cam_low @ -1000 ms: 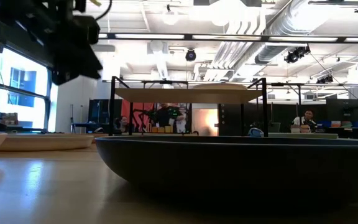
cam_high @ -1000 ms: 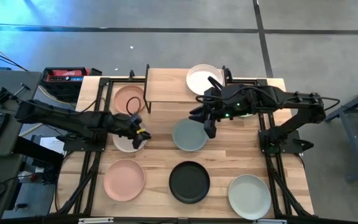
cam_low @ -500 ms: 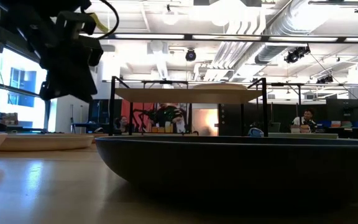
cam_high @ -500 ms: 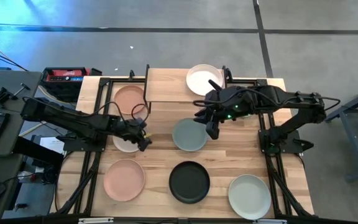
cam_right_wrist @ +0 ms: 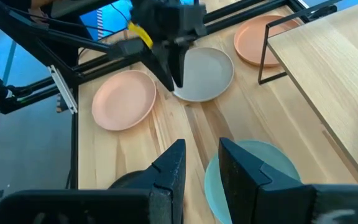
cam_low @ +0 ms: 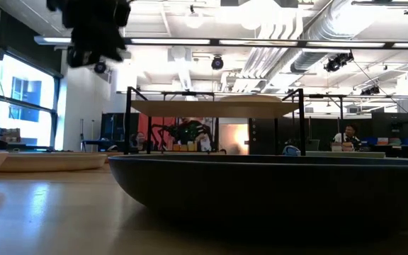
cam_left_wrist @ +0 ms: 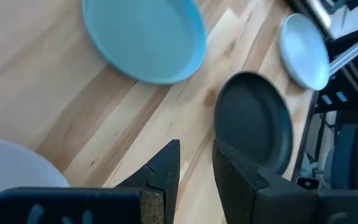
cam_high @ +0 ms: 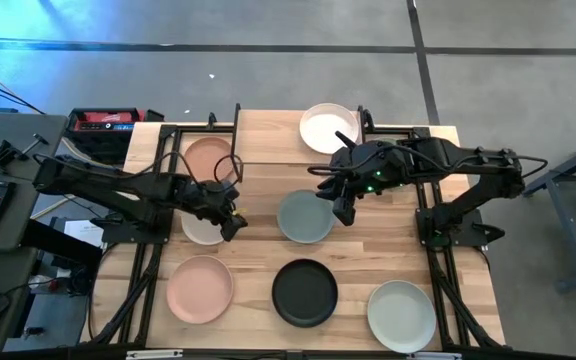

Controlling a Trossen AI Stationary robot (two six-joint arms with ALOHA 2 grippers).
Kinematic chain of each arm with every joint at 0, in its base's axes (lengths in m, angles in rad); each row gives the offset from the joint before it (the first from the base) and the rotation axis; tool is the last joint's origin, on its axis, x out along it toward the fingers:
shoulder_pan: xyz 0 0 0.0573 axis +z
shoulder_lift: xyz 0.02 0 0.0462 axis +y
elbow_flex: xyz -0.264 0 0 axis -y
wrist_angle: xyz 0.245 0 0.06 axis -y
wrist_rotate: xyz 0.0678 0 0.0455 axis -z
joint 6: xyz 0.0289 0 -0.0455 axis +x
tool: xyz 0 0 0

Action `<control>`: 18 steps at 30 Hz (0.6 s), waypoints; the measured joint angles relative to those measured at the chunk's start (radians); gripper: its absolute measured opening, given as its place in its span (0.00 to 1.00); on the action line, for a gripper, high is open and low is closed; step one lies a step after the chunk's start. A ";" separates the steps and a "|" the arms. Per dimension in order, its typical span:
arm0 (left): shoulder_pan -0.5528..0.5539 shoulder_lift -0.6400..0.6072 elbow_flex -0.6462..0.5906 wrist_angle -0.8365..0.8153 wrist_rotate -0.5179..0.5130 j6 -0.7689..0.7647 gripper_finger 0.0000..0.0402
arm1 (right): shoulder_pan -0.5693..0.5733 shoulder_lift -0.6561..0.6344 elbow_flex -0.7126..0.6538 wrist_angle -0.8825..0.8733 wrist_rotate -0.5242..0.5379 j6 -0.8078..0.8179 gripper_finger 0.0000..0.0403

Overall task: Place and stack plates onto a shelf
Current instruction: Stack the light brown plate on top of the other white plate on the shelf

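Observation:
My left gripper (cam_high: pixel 231 228) hangs part open above the table, just off the right rim of a pale plate (cam_high: pixel 201 229) and clear of it. My right gripper (cam_high: pixel 342 212) is part open and hovers over the right rim of the grey-blue plate (cam_high: pixel 303 218). The shelf (cam_high: pixel 273 140) stands at the far edge with a white plate (cam_high: pixel 324 126) on its right half. One peach plate (cam_high: pixel 206 158) lies on the table just beside the shelf's left end. Another peach plate (cam_high: pixel 200 289), a black plate (cam_high: pixel 305 293) and a pale green plate (cam_high: pixel 401 315) lie along the near edge.
The shelf's thin black legs (cam_right_wrist: pixel 267 55) stand close to the far peach plate. In the low view the black plate (cam_low: pixel 261 191) fills the foreground, with the shelf (cam_low: pixel 214 106) behind it. Bare wood (cam_high: pixel 258 230) shows between the pale and grey-blue plates.
My left gripper has stayed near the pale plate's right rim. It dipped lower half a second ago and has since risen. No plate has moved.

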 joint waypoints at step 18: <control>0.001 0.000 0.102 -0.054 -0.099 0.085 0.21 | -0.182 0.000 0.000 -0.181 0.259 -0.053 0.19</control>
